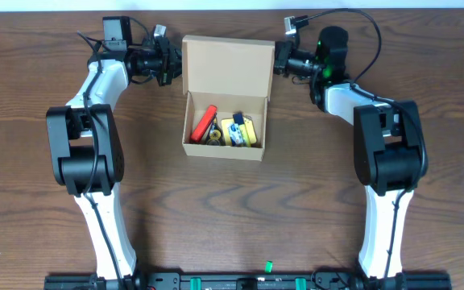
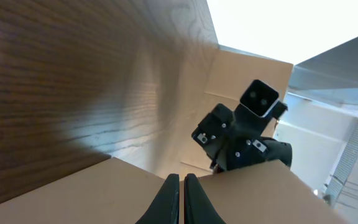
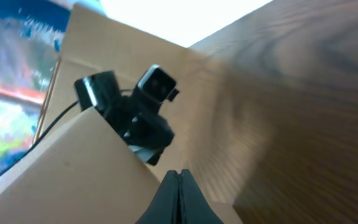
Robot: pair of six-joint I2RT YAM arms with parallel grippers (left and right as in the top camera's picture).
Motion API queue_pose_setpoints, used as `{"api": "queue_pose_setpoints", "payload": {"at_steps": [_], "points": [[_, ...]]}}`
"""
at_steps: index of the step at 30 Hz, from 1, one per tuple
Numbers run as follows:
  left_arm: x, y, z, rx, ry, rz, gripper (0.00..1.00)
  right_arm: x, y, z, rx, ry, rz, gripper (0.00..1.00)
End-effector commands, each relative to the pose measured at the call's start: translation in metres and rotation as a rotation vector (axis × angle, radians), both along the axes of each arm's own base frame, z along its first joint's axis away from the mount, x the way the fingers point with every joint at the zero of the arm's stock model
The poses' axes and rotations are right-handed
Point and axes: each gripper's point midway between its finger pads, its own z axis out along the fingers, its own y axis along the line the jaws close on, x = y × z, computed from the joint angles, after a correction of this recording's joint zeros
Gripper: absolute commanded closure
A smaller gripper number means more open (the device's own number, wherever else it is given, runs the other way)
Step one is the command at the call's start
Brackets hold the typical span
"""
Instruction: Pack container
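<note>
The container (image 1: 222, 151), a tan cardboard box, stands open at the table's middle with its flap lid (image 1: 226, 64) raised at the back. Inside lie a red item (image 1: 205, 121), a yellow piece (image 1: 250, 133) and a small blue-and-white piece (image 1: 236, 122). My left gripper (image 1: 179, 64) is shut against the lid's left edge. My right gripper (image 1: 277, 58) is shut against its right edge. In the left wrist view the shut gripper (image 2: 182, 179) rests over tan cardboard (image 2: 104, 193). The right wrist view shows the same for its gripper (image 3: 179, 174) and cardboard (image 3: 73, 174). Neither holds anything that I can see.
Dark wood table (image 1: 39, 217) surrounds the box. Each wrist view shows the other arm's black wrist and camera across the lid: the right one (image 2: 241, 137) and the left one (image 3: 145, 118). Both arm bases (image 1: 87, 153) (image 1: 387, 153) stand at the table's near edge.
</note>
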Motion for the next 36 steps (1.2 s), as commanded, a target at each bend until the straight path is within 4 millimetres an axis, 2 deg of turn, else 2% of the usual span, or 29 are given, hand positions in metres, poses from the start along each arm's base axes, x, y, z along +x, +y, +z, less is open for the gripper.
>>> {"api": "queue_pose_setpoints", "payload": {"at_steps": [1,9,29,33,36], "points": [[0.002,0.003,0.026,-0.011,-0.081,-0.016,0.95,-0.011,0.007,0.005,0.008,-0.04,0.085,0.99],[0.005,0.019,0.027,-0.016,-0.082,0.01,0.95,-0.025,0.011,0.019,0.032,-0.103,0.169,0.99],[0.007,0.021,0.029,-0.011,-0.099,0.012,0.95,-0.07,0.022,0.05,0.076,-0.206,0.407,0.98],[0.014,0.027,0.033,0.07,-0.099,0.045,0.95,-0.067,0.019,0.055,0.077,-0.226,0.4,0.98],[0.007,0.04,0.027,0.302,-0.071,0.05,0.95,-0.062,0.016,0.065,0.075,-0.258,0.395,0.98]]}}
